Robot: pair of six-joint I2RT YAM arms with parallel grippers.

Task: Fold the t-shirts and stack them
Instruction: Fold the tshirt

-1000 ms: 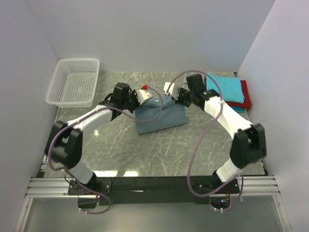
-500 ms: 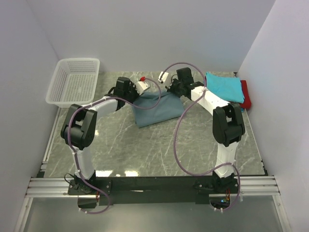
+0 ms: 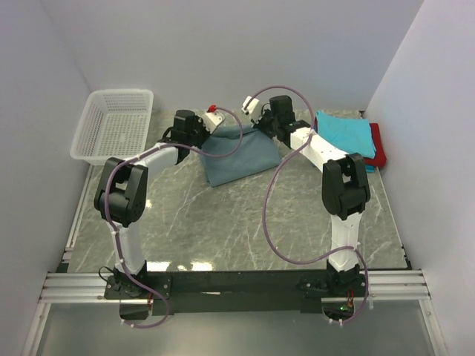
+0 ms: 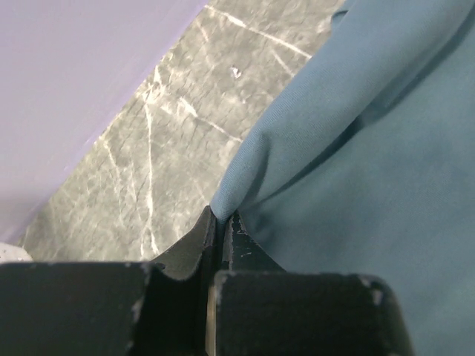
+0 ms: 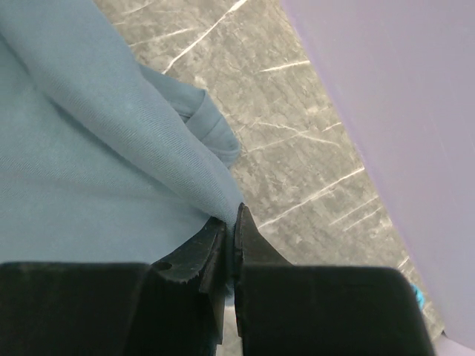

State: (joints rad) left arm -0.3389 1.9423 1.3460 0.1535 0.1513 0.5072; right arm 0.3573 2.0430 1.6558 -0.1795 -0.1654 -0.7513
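The grey-blue t-shirt [image 3: 239,154] lies partly folded at the far middle of the table. My left gripper [image 3: 210,131] is shut on its far left corner; the wrist view shows the cloth [image 4: 356,141] pinched between the black fingers [image 4: 185,241]. At the far right corner my right gripper [image 3: 257,127] is shut on the cloth [image 5: 89,156], a fold of it caught at the fingertips [image 5: 249,233]. A stack of folded t-shirts sits at the far right, turquoise [image 3: 344,134] on top of red [image 3: 377,148].
A white mesh basket [image 3: 113,126] stands at the far left corner. The back wall runs close behind both grippers, with a strip of marble table [image 3: 245,215] between. Purple cables loop from both arms over the table.
Both grippers have drawn the shirt's far edge toward the back wall, and the arms have stretched out. The shirt has slid farther from me with them.
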